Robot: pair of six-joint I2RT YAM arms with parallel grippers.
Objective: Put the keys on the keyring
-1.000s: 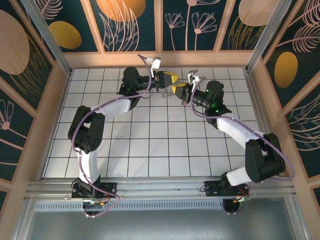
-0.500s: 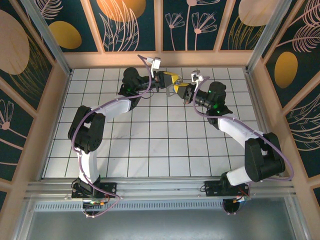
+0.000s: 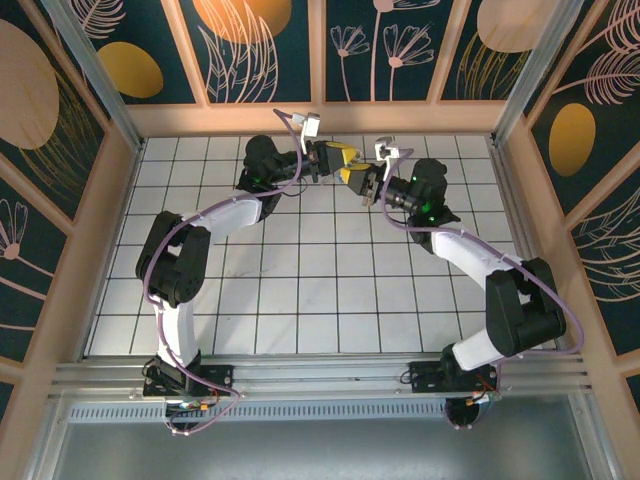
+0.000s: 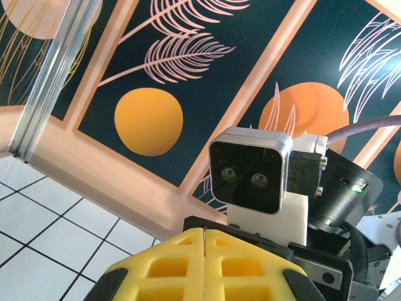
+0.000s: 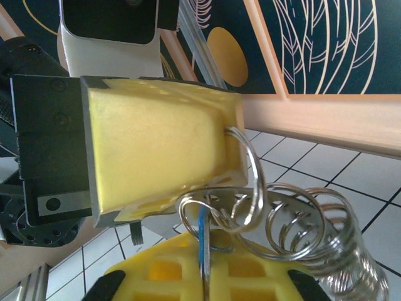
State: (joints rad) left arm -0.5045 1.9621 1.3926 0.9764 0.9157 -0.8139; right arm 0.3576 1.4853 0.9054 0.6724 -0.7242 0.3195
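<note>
Keys [image 5: 200,248]: blue head edge-on in the right wrist view, long axis upright, upper end at the keyring [image 5: 253,182]; the blade probably points down. Right fingers [image 5: 250,276] pinch the keys; left fingers [image 5: 156,150], pressed together, nip the keyring's wire. Both are held above the counter [image 3: 300,290], far centre. Threading: align the key's hole with the ring's split and advance in small moves.

A blue key [image 5: 202,241] stands edge-on against the silver keyring [image 5: 351,266], a coil of wire loops.
</note>
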